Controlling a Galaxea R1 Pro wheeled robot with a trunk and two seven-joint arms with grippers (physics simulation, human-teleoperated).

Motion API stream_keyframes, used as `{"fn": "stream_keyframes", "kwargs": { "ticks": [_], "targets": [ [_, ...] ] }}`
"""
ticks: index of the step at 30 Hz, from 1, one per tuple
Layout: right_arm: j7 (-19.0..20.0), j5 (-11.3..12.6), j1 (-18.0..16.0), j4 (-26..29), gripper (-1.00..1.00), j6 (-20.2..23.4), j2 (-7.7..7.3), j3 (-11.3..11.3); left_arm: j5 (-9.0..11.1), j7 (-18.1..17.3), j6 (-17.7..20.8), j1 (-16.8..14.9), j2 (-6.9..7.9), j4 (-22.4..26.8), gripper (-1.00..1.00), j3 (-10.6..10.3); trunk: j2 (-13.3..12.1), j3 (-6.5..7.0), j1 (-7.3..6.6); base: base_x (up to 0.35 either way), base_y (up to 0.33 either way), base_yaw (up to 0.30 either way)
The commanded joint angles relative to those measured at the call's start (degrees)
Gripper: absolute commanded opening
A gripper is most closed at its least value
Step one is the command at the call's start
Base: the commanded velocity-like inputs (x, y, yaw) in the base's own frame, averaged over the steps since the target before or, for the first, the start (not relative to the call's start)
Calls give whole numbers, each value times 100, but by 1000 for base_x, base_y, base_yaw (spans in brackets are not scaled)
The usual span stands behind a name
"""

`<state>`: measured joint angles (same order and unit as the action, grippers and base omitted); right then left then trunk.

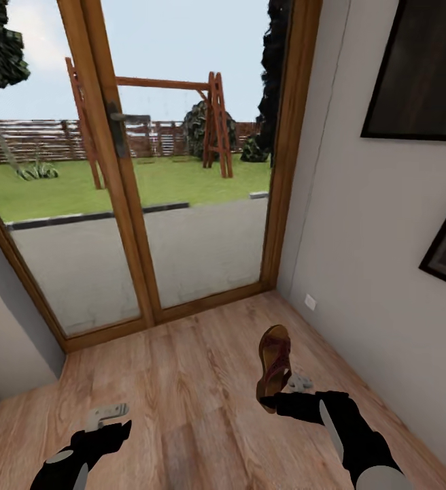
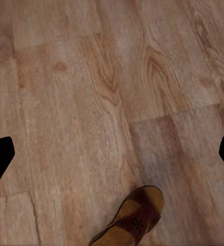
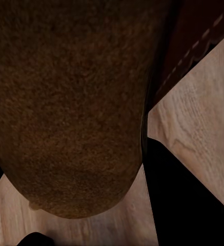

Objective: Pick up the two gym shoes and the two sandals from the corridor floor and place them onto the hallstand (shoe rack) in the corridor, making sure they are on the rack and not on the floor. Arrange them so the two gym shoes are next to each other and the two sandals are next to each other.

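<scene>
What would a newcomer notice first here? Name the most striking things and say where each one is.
First, the brown sandal held up by the right gripper, at lower right over the wood floor. Next, the tall wood-framed glass door straight ahead, with lawn and a wooden swing frame outside. The left gripper hangs open and empty at lower left, and its wrist view catches a second sandal on the planks.

2 sandals point(image 1: 275, 366), 2 hands, 2 wall pictures
</scene>
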<state>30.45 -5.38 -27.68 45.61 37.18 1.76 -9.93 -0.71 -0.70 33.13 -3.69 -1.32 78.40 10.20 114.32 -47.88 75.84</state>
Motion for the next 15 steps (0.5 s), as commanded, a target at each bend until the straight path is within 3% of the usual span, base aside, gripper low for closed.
{"fn": "stream_keyframes", "kwargs": {
  "ticks": [1, 15],
  "targets": [
    [-13, 20, 0, 0, -100, 8, -2, 0, 1, 0, 0, 0, 0, 0, 100, 0, 0, 0, 0, 0, 0, -279],
    [-13, 20, 0, 0, -100, 8, -2, 0, 1, 0, 0, 0, 0, 0, 100, 0, 0, 0, 0, 0, 13, -279]
  ]
}}
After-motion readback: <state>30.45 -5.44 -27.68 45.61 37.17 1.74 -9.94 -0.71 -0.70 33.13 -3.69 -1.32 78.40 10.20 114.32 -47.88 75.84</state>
